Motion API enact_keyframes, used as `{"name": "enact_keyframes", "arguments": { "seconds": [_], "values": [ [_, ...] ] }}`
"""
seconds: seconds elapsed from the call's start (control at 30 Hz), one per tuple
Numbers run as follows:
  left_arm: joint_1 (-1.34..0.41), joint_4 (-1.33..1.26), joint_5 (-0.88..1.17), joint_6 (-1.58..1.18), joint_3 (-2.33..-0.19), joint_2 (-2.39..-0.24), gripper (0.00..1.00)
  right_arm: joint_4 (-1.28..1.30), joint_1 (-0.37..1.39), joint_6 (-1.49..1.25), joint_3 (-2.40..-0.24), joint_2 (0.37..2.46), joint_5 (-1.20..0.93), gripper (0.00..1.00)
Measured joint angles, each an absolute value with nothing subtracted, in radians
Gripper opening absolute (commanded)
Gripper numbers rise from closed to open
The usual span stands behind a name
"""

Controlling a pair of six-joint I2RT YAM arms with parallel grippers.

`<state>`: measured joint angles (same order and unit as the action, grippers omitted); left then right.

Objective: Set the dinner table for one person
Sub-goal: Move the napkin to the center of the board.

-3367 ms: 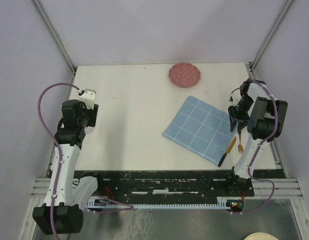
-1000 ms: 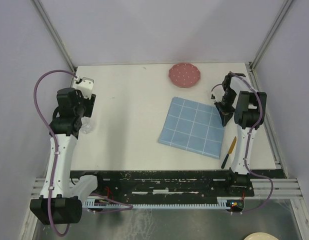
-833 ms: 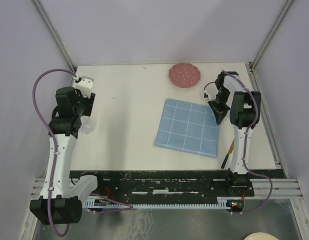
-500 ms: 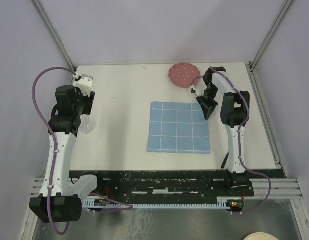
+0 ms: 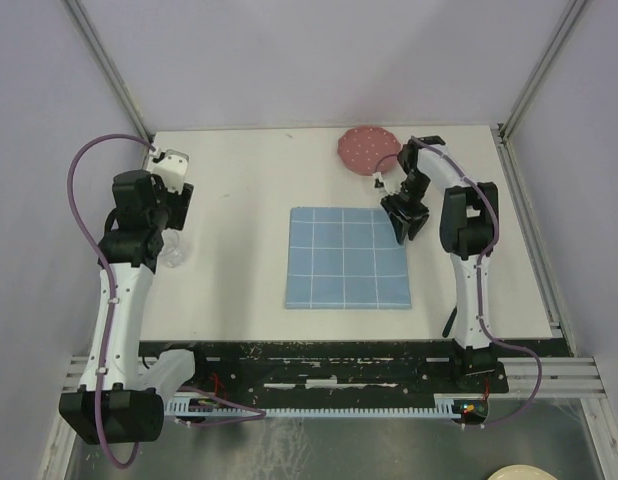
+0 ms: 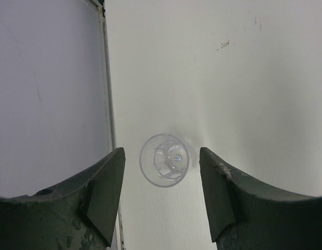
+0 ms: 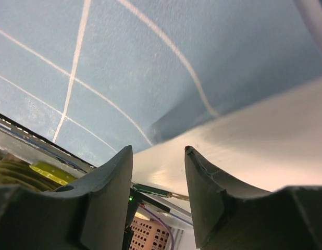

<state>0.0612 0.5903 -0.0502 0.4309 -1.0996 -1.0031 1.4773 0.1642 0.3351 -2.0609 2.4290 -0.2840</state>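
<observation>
- Table (image 5: 239,200): big white square top betw. grey walls; arm bases at its near edge.
- Mat (image 5: 347,258): blue w/ white grid, flat on table, a bit R of centre. Edges approx. square to table edges.
- Plate (image 5: 369,150): pink, dotted, at table's far edge, beyond mat's far R corner. Apart from mat.
- Glass (image 6: 164,160): clear, upright, on table nr L edge, well apart from mat.
- R claw (image 5: 404,218): released, jaws apart, nothing in them. Sits low at mat's far R corner, betw. mat and plate.
- R wrist view: fingers (image 7: 111,198) straddle the mat's edge where blue meets white. Cloth edge throws a dark shadow there. Whether the tips touch cloth: can't tell.
- L claw (image 6: 161,152): released too, steeply tilted over glass.
- L wrist view: glass seen from above betw. the two fingers, gap on each side, no contact.
- L arm stands upright nr table's L edge, purple cable looping off it.
- Dark slim thing (image 5: 448,323) on table beside R arm's lower link, close to near edge. Mostly hidden, can't say what it is.
</observation>
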Motion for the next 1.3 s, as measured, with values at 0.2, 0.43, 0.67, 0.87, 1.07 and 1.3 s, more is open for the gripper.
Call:
{"name": "enact_keyframes", "arguments": {
  "seconds": [0.2,0.43,0.67,0.87,1.07,1.3],
  "values": [
    [0.061,0.578,-0.050,0.445,-1.071,-1.006,0.66,1.467,0.149,0.336,-2.030,2.301,-0.284,0.51],
    [0.061,0.567,-0.050,0.445,-1.053,-0.998,0.67,1.515,0.144,0.369,-1.938,2.221,-0.315,0.46],
    [0.061,0.567,-0.050,0.445,-1.040,-0.982,0.67,1.515,0.149,0.376,-1.857,2.252,-0.347,0.50],
    [0.061,0.567,-0.051,0.447,-1.040,-0.966,0.67,1.503,0.149,0.376,-1.848,2.300,-0.368,0.50],
    [0.061,0.567,-0.051,0.450,-1.040,-0.962,0.67,1.490,0.149,0.375,-1.848,2.350,-0.378,0.49],
    [0.061,0.568,-0.051,0.451,-1.040,-0.962,0.67,1.486,0.152,0.376,-1.850,2.379,-0.397,0.41]
  ]
}}
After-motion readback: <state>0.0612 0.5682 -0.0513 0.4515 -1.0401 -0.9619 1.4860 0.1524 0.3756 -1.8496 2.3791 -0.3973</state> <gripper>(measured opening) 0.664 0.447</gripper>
